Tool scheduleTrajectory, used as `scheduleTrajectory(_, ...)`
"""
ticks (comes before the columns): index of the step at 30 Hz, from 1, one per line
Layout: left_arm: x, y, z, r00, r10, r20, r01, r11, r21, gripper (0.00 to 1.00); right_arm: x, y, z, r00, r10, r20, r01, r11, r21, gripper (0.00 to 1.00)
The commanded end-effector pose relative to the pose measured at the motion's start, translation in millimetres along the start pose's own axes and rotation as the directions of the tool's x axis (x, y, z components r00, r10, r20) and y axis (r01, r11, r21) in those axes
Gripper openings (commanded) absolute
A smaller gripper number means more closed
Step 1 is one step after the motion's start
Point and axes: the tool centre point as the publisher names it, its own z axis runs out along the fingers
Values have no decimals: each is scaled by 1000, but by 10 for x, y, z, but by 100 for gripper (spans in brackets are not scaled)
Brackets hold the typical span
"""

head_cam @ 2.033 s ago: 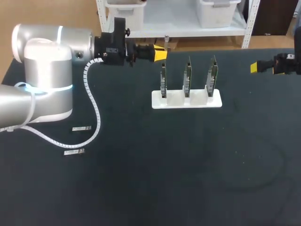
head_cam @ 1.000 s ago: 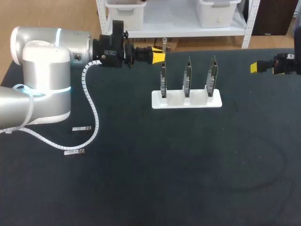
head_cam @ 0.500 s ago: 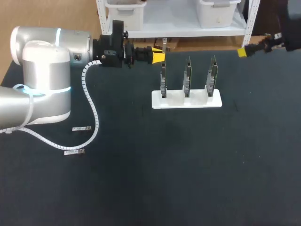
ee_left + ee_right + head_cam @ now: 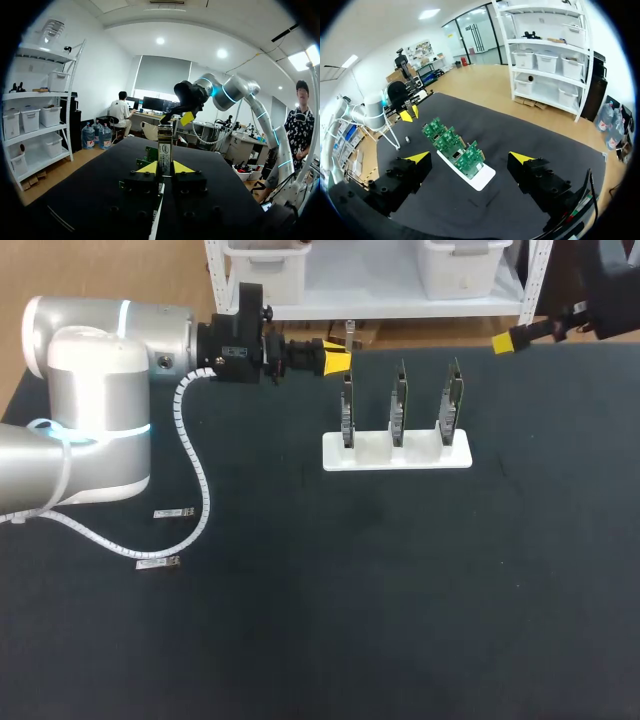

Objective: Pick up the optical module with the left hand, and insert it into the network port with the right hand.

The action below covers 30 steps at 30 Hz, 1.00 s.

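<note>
Upright between the left fingers – pinched at its lower end – the optical module stands near the bench's far edge, behind the circuit boards; the right fingers hang spread wide.

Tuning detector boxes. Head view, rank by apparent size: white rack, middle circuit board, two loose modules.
1. white rack
2. middle circuit board
3. far loose module and near loose module: alike, no ranking.
</note>
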Motion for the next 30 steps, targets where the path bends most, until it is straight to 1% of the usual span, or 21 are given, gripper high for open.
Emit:
scheduleTrajectory(1,4,-9,-5,1000,1,1,-1,1000,-2,0,-3,-28,3,1000,-2,3,2,997,-81,100)
scheduleTrajectory(3,4,-9,-5,1000,1,1,-1,1000,-2,0,-3,-28,3,1000,-2,3,2,997,-81,100)
scheduleTrajectory(5,4,-9,-5,1000,1,1,-1,1000,-2,0,-118,-18,74,997,-68,-25,64,991,-115,100)
scheduleTrajectory(6,4,-9,-5,1000,1,1,-1,1000,-2,0,-172,-14,114,995,-97,-26,93,986,-135,100)
scheduleTrajectory(7,4,-9,-5,1000,1,1,-1,1000,-2,0,-232,-6,159,991,-129,-24,123,978,-168,100)
scheduleTrajectory(9,4,-9,-5,1000,1,1,-1,1000,-2,0,-340,23,246,985,-173,-18,166,964,-208,100)
scheduleTrajectory(10,4,-9,-5,1000,1,1,-1,1000,-2,0,-389,40,292,980,-200,-6,193,952,-236,100)
scheduleTrajectory(11,4,-9,-5,1000,1,1,-1,1000,-2,0,-436,59,343,974,-226,-11,216,941,-262,100)
scheduleTrajectory(14,4,-9,-5,1000,1,1,-1,1000,-2,0,-549,123,467,956,-293,-11,274,908,-316,100)
scheduleTrajectory(17,4,-9,-5,1000,1,1,-1,1000,-2,0,-624,181,564,947,-322,3,300,880,-368,100)
scheduleTrajectory(19,4,-9,-5,1000,1,1,-1,1000,-2,0,-645,221,631,949,-315,22,297,865,-405,100)
scheduleTrajectory(21,4,-9,-5,1000,1,1,-1,1000,-2,0,-659,289,702,943,-330,33,309,840,-446,100)
scheduleTrajectory(24,4,-9,-5,1000,1,1,-1,1000,-2,0,-683,382,773,937,-346,47,324,814,-481,100)
scheduleTrajectory(30,4,-9,-5,1000,1,1,-1,1000,-2,0,-688,541,853,931,-360,57,336,787,-517,100)
